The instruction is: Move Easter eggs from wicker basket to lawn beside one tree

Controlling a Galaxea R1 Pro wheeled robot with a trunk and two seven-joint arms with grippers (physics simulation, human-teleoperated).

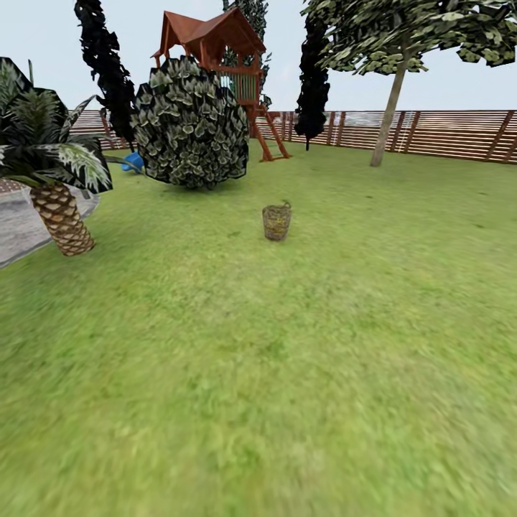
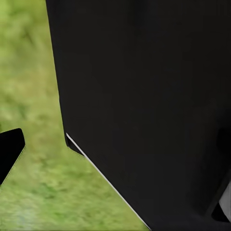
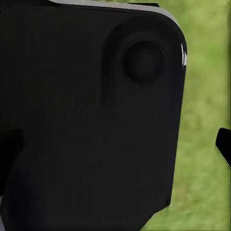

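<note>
Both wrist views look past a large black body panel (image 2: 144, 96) close against each arm, with one dark fingertip (image 2: 9, 149) edging in.

one wicker basket (image 1: 276, 222), one palm (image 1: 63, 215), one round bush (image 1: 190, 126), one playhouse (image 1: 222, 50)

Woven wicker basket (image 1: 276, 222), rough grass lawn (image 1: 287, 373)

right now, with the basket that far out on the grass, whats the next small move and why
Probably roll the base straight ahead toward the wicker basket. It stands upright on the lawn well ahead, in front of the round dark bush, with open grass between. No eggs can be made out from here, and the wrist views show mostly dark robot body over grass.
</note>
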